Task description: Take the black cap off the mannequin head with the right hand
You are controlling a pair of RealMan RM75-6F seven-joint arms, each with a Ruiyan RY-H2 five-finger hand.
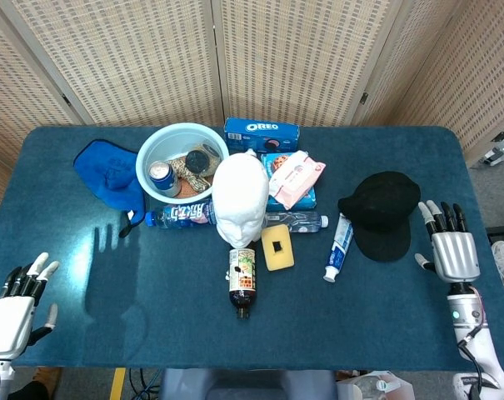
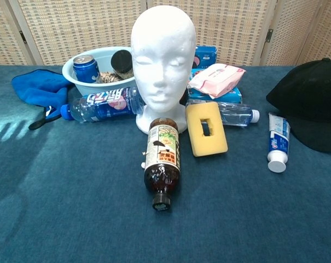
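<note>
The black cap (image 1: pixel 382 212) lies flat on the blue table, right of the toothpaste tube; in the chest view the black cap (image 2: pixel 313 104) shows at the right edge. The white mannequin head (image 1: pixel 240 198) stands bare at the table's middle, and the mannequin head (image 2: pixel 162 63) faces the chest camera. My right hand (image 1: pixel 451 250) hangs open at the table's right edge, a little right of the cap and apart from it. My left hand (image 1: pixel 14 308) hangs open at the near left corner, holding nothing. Neither hand shows in the chest view.
A light blue bowl (image 1: pixel 152 154) holds a can and snacks. A blue cloth (image 1: pixel 110 175), water bottles, a brown bottle (image 1: pixel 242 283), a yellow sponge (image 1: pixel 277 247), a toothpaste tube (image 1: pixel 336 248), a wipes pack (image 1: pixel 296 177) and an Oreo box (image 1: pixel 261 133) crowd around the head.
</note>
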